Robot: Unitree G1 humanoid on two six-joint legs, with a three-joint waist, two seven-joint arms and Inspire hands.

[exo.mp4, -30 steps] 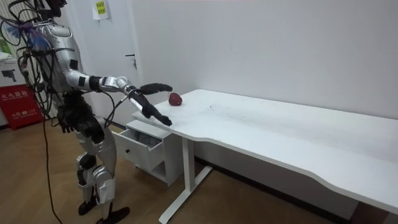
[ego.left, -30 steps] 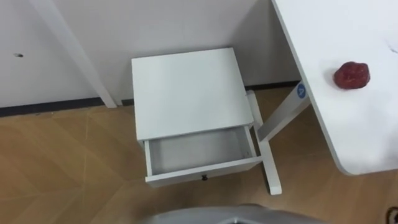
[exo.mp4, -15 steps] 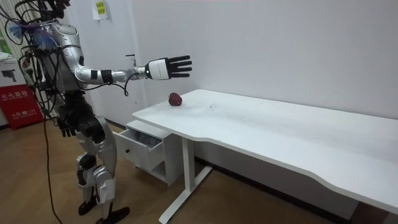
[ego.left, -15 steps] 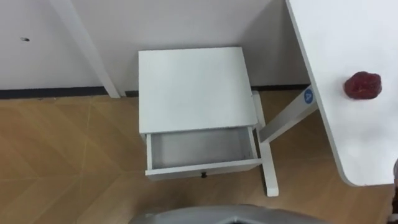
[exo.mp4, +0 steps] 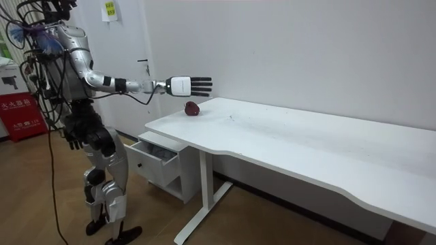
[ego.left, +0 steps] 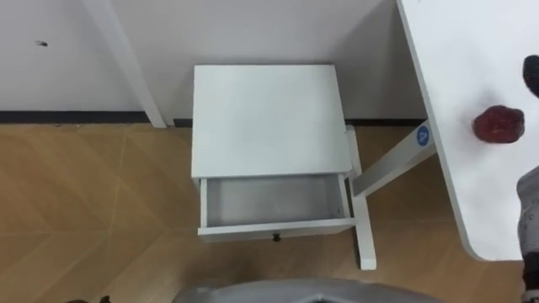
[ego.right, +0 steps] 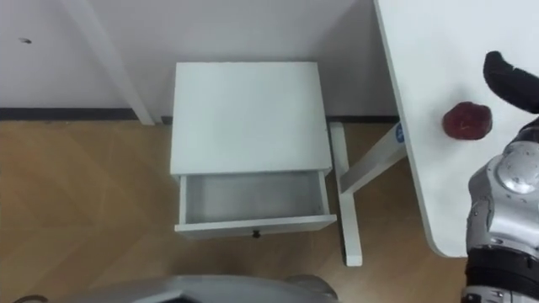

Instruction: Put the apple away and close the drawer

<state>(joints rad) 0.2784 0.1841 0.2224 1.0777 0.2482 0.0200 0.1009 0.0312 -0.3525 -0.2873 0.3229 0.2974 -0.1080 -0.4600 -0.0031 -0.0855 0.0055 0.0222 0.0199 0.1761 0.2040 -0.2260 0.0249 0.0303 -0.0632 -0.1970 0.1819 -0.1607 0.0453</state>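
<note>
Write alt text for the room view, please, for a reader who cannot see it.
A humanoid robot stands beside a small white cabinet with its drawer open, its right hand stretched out open above a red apple near the corner of a long white desk, not touching it.

One apple [ego.left: 498, 124], just the one. One counter [ego.left: 472, 50]. One white nightstand [ego.left: 265, 118], and that's a single drawer [ego.left: 274, 206] with one small dark knob [ego.left: 275, 238]. One right hand [ego.right: 509, 80] showing here.
</note>
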